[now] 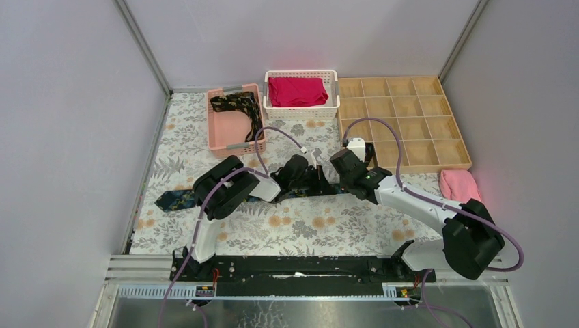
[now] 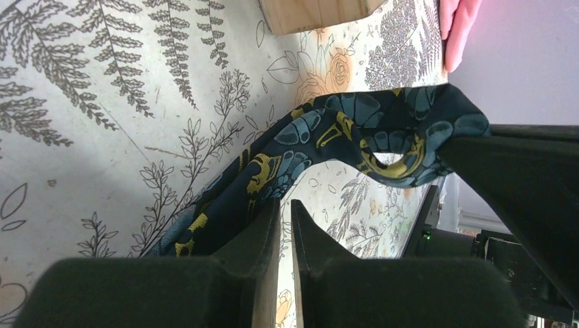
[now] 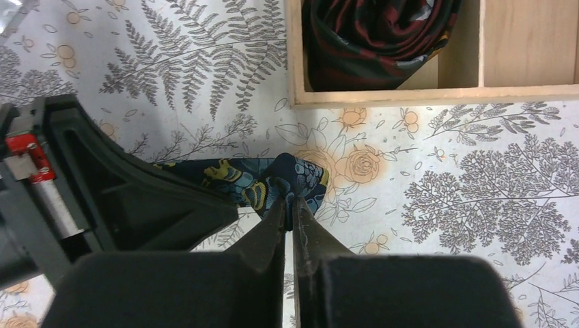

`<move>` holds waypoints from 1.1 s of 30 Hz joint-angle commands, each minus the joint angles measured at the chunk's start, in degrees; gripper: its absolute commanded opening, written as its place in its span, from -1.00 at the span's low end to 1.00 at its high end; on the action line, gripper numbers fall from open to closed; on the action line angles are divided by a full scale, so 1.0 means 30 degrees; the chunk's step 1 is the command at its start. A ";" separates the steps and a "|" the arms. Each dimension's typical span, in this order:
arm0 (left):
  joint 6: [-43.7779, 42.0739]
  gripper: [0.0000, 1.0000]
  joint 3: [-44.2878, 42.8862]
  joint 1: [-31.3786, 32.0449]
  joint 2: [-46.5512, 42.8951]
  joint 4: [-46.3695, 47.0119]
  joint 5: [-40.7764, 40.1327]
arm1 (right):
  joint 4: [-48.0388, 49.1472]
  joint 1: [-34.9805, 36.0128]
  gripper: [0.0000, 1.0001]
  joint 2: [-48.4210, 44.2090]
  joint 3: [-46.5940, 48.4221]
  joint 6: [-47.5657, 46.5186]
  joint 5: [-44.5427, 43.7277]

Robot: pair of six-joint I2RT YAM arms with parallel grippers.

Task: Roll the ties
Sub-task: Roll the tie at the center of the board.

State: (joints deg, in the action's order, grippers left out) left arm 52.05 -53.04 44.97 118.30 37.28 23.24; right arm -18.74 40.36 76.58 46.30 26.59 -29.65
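A dark tie [image 1: 174, 199] with a blue and gold floral pattern lies stretched across the middle of the table. My right gripper [image 3: 292, 199] is shut on its right end [image 3: 300, 174] and lifts it slightly, just in front of the wooden organizer. It also shows in the top view [image 1: 336, 183]. My left gripper [image 2: 285, 203] is shut with nothing between the fingers. The tie [image 2: 321, 130] runs past the outside of its left finger. It also shows in the top view [image 1: 315, 183], just left of the right gripper. A second dark tie [image 1: 235, 106] lies loose in the pink basket. A coiled dark tie with red pattern [image 3: 379, 41] sits in an organizer compartment.
A wooden compartment organizer [image 1: 410, 119] stands at the back right. A white basket [image 1: 334, 102] holds a folded red cloth [image 1: 297, 91]. The pink basket [image 1: 222, 130] is at the back left. A pink towel [image 1: 459, 184] lies at the right edge.
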 commanded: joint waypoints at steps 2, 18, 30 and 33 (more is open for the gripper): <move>-0.0607 -0.67 -0.0488 0.0127 0.0522 0.0344 -0.0850 | 0.0309 -0.0093 -1.00 -0.0753 0.0193 0.0104 0.1476; -0.1685 -0.70 -0.0009 0.0050 -0.3002 -0.2350 -0.1210 | 0.1940 -0.0092 -1.00 0.0623 0.0166 0.0476 0.4519; -0.4045 -0.69 0.1897 0.0065 -1.0701 -0.9025 -0.5690 | 0.2550 -0.0064 -1.00 0.1493 0.0347 0.0453 0.5224; -0.3907 -0.70 0.2594 0.0068 -1.0700 -0.8707 -0.5606 | 0.2642 -0.0064 -1.00 0.1373 0.0469 0.0536 0.5113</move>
State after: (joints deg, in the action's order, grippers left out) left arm 42.30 -48.64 44.97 85.49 15.53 8.82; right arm -12.05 40.34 80.77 45.71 27.49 -14.76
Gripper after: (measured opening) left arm 0.153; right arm 0.062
